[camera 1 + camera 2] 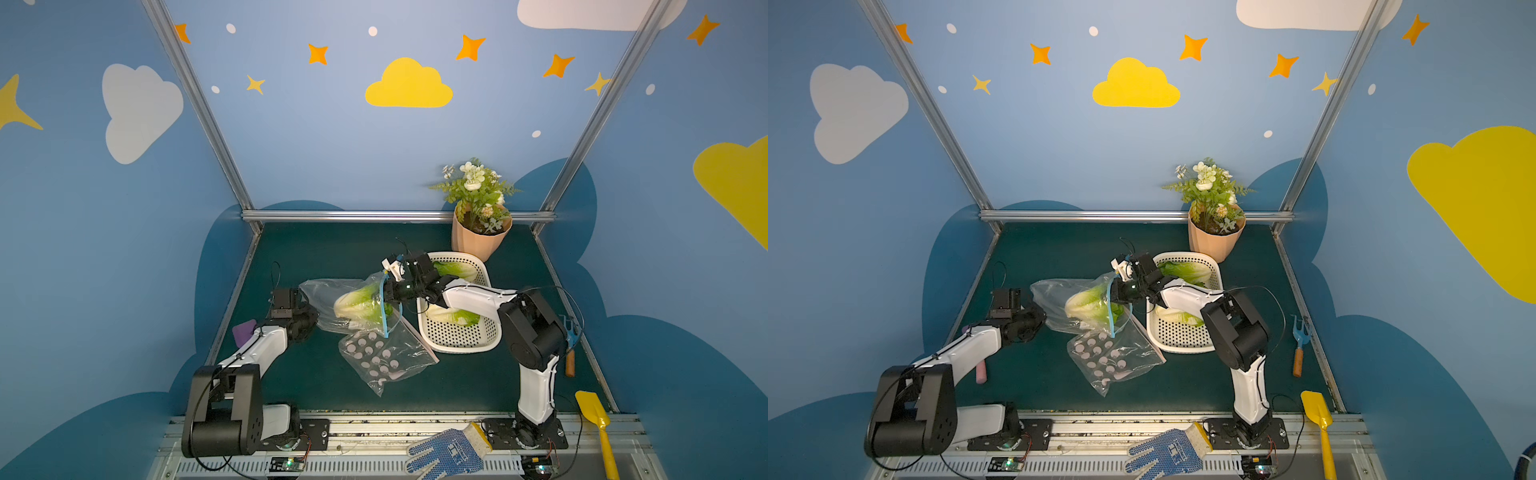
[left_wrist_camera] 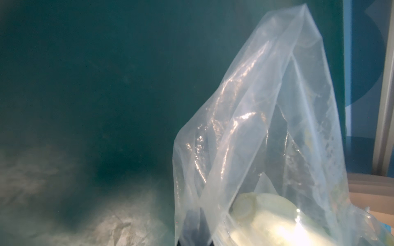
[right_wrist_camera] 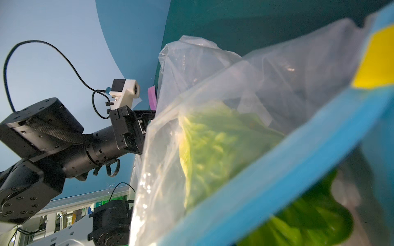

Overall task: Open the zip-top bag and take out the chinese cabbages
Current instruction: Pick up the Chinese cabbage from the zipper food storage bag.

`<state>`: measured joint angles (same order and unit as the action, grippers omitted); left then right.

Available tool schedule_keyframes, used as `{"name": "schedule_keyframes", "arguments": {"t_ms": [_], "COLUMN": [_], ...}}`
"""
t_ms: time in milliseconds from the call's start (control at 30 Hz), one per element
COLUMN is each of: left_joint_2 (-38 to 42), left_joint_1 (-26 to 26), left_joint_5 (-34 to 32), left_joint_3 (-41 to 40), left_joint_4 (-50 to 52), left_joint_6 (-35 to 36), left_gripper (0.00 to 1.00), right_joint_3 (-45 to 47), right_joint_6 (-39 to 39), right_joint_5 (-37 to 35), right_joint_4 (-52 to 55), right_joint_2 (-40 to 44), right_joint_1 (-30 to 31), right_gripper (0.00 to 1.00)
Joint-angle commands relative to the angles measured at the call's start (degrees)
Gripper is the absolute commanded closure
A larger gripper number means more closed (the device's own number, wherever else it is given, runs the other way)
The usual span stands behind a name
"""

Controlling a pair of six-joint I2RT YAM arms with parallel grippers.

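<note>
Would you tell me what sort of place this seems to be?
Likely a robot test booth staged as a gardening corner: blue walls painted with clouds and stars, a left arm and right arm mounted on a front rail, plus a potted plant and a yellow trowel.

No writing, label or number can be read anywhere.

top views: high, frontal, whole table (image 1: 332, 249) | wrist views: close, sharing zip-top bag (image 2: 277, 106)
</note>
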<state>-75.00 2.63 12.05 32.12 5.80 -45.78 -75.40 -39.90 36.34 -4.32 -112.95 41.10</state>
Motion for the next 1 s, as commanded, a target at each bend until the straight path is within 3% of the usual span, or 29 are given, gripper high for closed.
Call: {"name": "schedule_keyframes", "arguments": {"t_ms": [0, 967], "left_joint_2": [-0.29, -0.43], "left_joint_1": [0.80, 6.31], "left_joint_5": [-3.78, -6.14], "left_joint_3": [1.50, 2.77], "left_joint_4": [2.53, 2.94], "left_joint_6": [1.91, 3.77], "left_gripper": [0.95, 0.95], "right_joint_3": [1.27, 4.55], "right_joint_6": [-0.39, -0.97], "right_joint_5": [1.55, 1.88], "right_joint_4": [-2.06, -1.66], "right_joint_2": [2.96, 10.05], "right_joint_1": [-0.60, -2.51], "right_gripper": [1.00, 1.00]}}
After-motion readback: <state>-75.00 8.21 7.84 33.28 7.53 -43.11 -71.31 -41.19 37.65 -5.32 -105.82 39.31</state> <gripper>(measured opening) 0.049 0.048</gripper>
